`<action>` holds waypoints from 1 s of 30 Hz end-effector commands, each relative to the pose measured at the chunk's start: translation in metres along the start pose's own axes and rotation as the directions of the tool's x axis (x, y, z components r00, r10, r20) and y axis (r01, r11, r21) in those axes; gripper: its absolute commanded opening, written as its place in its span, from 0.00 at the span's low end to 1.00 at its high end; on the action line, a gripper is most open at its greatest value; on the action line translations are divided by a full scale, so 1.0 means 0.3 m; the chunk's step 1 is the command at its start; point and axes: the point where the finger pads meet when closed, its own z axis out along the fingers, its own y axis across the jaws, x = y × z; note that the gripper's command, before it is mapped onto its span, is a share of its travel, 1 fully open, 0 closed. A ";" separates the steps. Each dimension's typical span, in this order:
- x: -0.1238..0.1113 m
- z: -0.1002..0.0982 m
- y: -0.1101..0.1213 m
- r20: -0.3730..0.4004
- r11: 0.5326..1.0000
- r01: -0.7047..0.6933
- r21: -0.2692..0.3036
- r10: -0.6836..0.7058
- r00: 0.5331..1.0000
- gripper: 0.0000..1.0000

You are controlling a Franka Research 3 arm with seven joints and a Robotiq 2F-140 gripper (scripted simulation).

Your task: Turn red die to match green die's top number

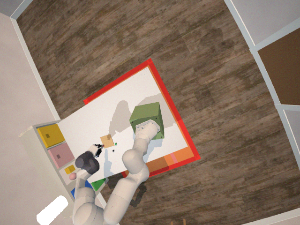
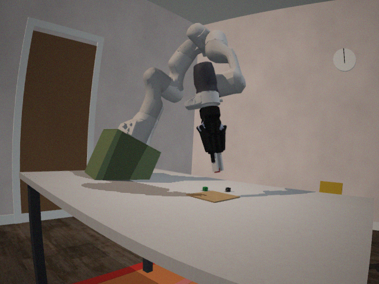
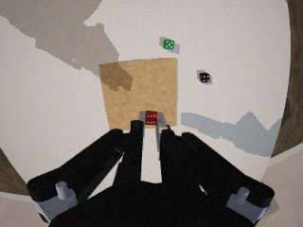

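The gripper [image 3: 151,128] pinches the red die [image 3: 151,116] between its fingertips, well above the tan mat [image 3: 140,91]. From the wrist view, the die hangs over the mat's near edge. The green die [image 3: 169,43] sits on the table just beyond the mat's far corner.

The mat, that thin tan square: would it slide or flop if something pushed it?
The mat looks very thin and lies flat on the table, so a sideways nudge would probably slide it. Its straight edges suggest stiffness, though that is unsure. The end effector, holding the red die above it, should set down gently.
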 end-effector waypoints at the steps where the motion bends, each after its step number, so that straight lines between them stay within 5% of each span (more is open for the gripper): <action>1: -0.024 -0.018 -0.041 0.064 0.987 0.155 0.040 -0.158 0.985 0.07; 17: -0.008 -0.015 -0.041 0.205 0.987 0.156 0.036 -0.160 0.966 0.07; 19: 0.000 -0.011 -0.041 0.278 0.987 0.156 0.035 -0.160 0.947 0.07; 30: 0.007 -0.009 -0.041 0.390 0.987 0.157 0.034 -0.158 0.907 0.07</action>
